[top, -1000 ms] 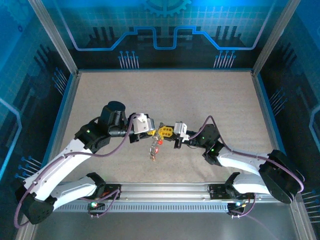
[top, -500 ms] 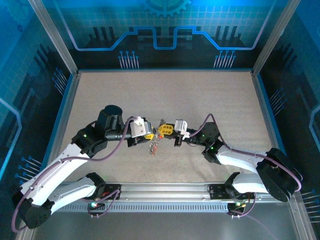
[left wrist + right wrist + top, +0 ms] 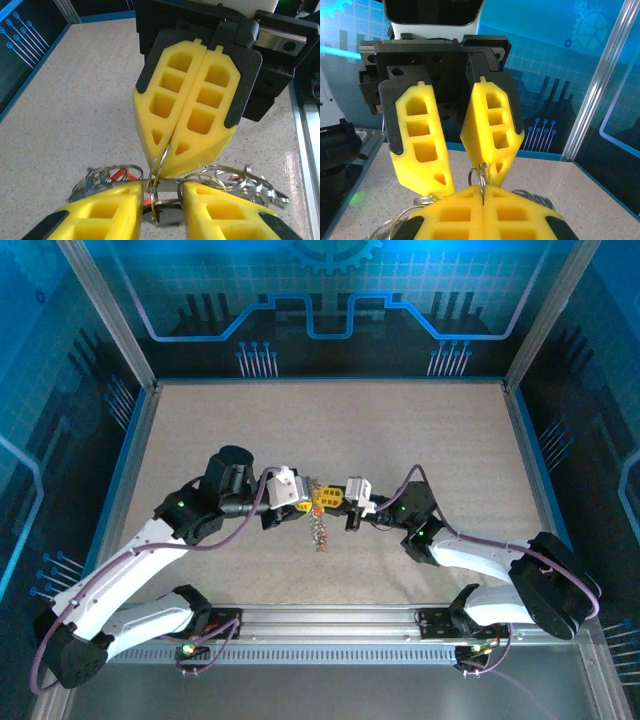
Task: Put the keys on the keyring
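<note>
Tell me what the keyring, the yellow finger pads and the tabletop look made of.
The keyring: thin, silvery, glinting wire, evidently metal. The finger pads: matte yellow blocks with moulded rectangular pockets, probably foam or soft plastic; unclear which. The tabletop: pale, finely speckled, faintly shiny, maybe laminate or stone-look composite.

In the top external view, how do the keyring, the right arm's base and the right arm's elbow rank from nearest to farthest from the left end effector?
From the left end effector:
1. keyring: hanging just below the tips, at mid-table.
2. right arm's base: at the near edge, to the right.
3. right arm's elbow: far right, beyond the base.
</note>
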Action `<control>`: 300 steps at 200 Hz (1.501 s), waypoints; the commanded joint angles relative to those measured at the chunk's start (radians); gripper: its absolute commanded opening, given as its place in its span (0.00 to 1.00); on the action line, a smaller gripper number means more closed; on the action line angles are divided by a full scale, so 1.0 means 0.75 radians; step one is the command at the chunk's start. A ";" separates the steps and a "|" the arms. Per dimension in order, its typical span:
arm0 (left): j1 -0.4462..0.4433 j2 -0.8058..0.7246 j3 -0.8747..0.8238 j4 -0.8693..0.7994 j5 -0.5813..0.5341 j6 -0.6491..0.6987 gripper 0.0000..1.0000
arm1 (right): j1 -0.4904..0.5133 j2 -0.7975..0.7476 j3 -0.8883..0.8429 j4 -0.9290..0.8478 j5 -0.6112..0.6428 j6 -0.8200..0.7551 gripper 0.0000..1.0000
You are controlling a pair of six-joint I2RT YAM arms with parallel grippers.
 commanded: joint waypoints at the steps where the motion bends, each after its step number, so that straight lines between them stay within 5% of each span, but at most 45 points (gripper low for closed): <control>1: 0.011 -0.009 0.040 0.003 0.029 0.009 0.26 | 0.023 -0.006 0.055 0.096 -0.011 -0.009 0.00; 118: 0.030 0.017 0.113 -0.097 0.047 0.080 0.00 | 0.033 -0.024 0.058 0.003 -0.019 -0.076 0.00; 167: 0.021 0.063 0.244 -0.335 -0.120 0.269 0.00 | 0.033 -0.121 0.146 -0.518 0.169 -0.238 0.22; 200: -0.055 0.153 0.380 -0.534 -0.340 0.408 0.00 | 0.041 -0.127 0.215 -0.754 0.246 -0.286 0.25; 221: -0.117 0.230 0.458 -0.637 -0.481 0.447 0.00 | 0.040 -0.098 0.220 -0.738 0.240 -0.273 0.27; 300: -0.166 0.363 0.626 -0.780 -0.496 0.467 0.00 | 0.043 -0.040 0.187 -0.554 0.042 -0.241 0.25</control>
